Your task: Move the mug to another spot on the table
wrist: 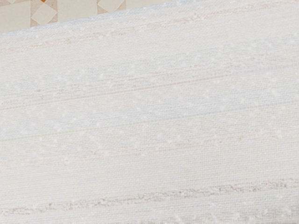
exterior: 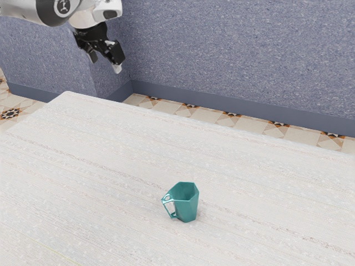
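1 mug (exterior: 182,202) upright on the table (exterior: 83,166); gripper (exterior: 106,62) spread, well apart.

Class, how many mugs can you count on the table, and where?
1. The teal mug stands upright on the table, low in the exterior view, handle toward that view's left. None looks hidden.

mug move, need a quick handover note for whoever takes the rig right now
Hand: open, empty, high above the table's far corner at the exterior view's upper left.
Mug: teal, upright on the table, handle toward the exterior view's left, far from the hand.
Done: nothing yet; mug not grasped.
Left: reach, grasp, lift, set down elsewhere on the table.
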You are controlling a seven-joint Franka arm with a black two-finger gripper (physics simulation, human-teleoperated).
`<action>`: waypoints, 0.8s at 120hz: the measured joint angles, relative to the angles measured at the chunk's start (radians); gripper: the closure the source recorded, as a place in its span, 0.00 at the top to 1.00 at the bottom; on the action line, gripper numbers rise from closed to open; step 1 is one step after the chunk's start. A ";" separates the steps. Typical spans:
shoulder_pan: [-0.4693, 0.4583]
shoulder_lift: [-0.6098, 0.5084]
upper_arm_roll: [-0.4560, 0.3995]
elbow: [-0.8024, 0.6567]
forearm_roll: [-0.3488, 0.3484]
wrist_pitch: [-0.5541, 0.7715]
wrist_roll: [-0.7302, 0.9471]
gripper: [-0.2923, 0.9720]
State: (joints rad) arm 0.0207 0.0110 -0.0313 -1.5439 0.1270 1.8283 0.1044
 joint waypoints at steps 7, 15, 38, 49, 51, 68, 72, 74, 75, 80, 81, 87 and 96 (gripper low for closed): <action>-0.002 0.004 -0.001 -0.001 -0.001 -0.001 0.003 0.77; -0.007 0.008 0.000 -0.008 -0.002 -0.014 0.006 0.77; -0.061 0.064 -0.002 -0.059 -0.004 -0.068 0.011 0.77; -0.100 0.078 -0.006 -0.106 -0.014 -0.083 0.013 0.77; -0.101 0.078 -0.012 -0.119 -0.016 -0.085 0.013 0.77; -0.108 0.081 -0.035 -0.217 -0.085 -0.093 0.014 0.77; -0.104 0.085 -0.041 -0.231 -0.100 -0.094 0.015 0.77; -0.102 0.090 -0.045 -0.236 -0.106 -0.094 0.016 0.77; -0.101 0.093 -0.047 -0.238 -0.109 -0.093 0.016 0.77; -0.100 0.112 -0.053 -0.244 -0.120 -0.089 0.018 0.77; -0.101 0.116 -0.054 -0.245 -0.122 -0.088 0.019 0.77; -0.100 0.141 -0.062 -0.260 -0.135 -0.076 0.022 0.77; -0.099 0.158 -0.072 -0.300 -0.152 -0.050 0.029 0.77</action>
State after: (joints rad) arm -0.0779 0.1689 -0.1035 -1.8439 -0.0250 1.7781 0.1332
